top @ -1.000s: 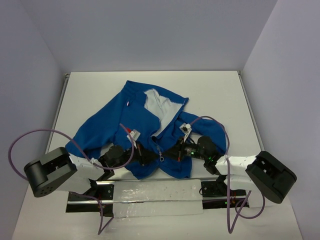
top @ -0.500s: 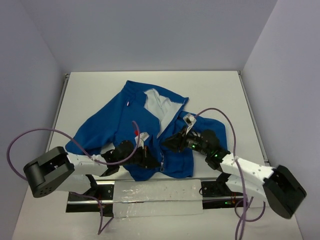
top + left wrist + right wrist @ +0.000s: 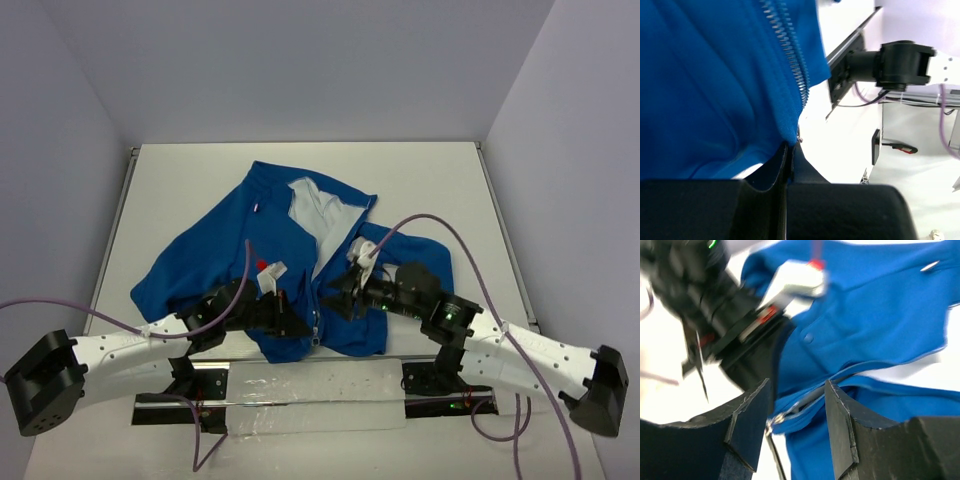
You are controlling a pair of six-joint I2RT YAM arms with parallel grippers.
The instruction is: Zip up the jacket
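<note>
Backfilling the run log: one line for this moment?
left gripper: shut on jacket hem | right gripper: open, in the air beside zipper | top: unzipped, lining showing

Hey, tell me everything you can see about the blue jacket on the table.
The jacket is royal-blue soft fabric, lying crumpled and spread out on the white table. Its front gapes at the top, showing white lining. A zipper with silvery teeth runs down to the near hem. The left gripper is shut on that hem at the zipper's foot. The right gripper is open in the air beside the zipper line.
</note>
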